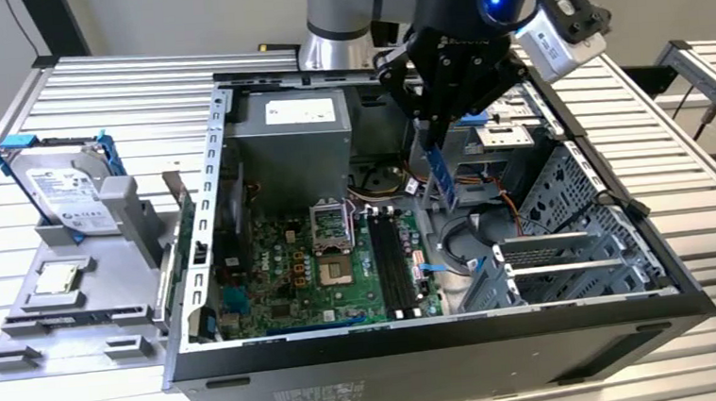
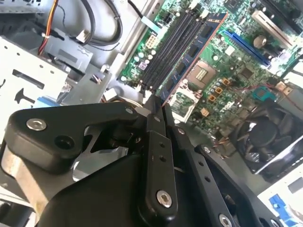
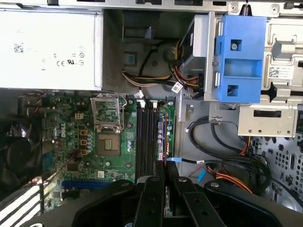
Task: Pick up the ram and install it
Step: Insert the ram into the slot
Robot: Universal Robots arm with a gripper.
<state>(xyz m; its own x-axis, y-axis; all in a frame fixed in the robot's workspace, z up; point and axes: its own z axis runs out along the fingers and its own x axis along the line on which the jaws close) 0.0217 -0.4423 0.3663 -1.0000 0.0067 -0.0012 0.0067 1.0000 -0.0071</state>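
Gripper: we are seeing the black gripper (image 1: 434,127) hanging over the far half of the open case, its fingers (image 2: 156,156) clenching the ram between them.
Ram: we are finding the ram (image 1: 439,171) pinched by its upper end and standing nearly upright in the exterior view, lower end pointing down at the board. It is not sitting in any slot. In the second wrist view its dark chips and orange edge (image 2: 194,52) are running out from the fingertips.
Case: the computer case (image 1: 408,377) is lying on its side with the open face up, resting on the slatted metal table (image 1: 98,96).
In the case: we are looking at a green motherboard (image 1: 294,271) on the floor of the case, a grey power supply (image 1: 290,130) against the far wall, and a perforated drive cage (image 1: 572,195) with loose cables on the exterior view's right.
Memory slots: the long black memory slots (image 1: 394,250) are running near to far on the board, just to the exterior view's left of the hanging ram (in the first wrist view the ram is showing edge-on (image 3: 166,158) right beside them).
Tray: a grey tray (image 1: 90,333) is sitting outside the case on the exterior view's left.
In the tray: we are seeing a silver hard drive (image 1: 67,192) in a blue frame propped at the far end, and a small square chip (image 1: 58,276) lying flat nearer to us.
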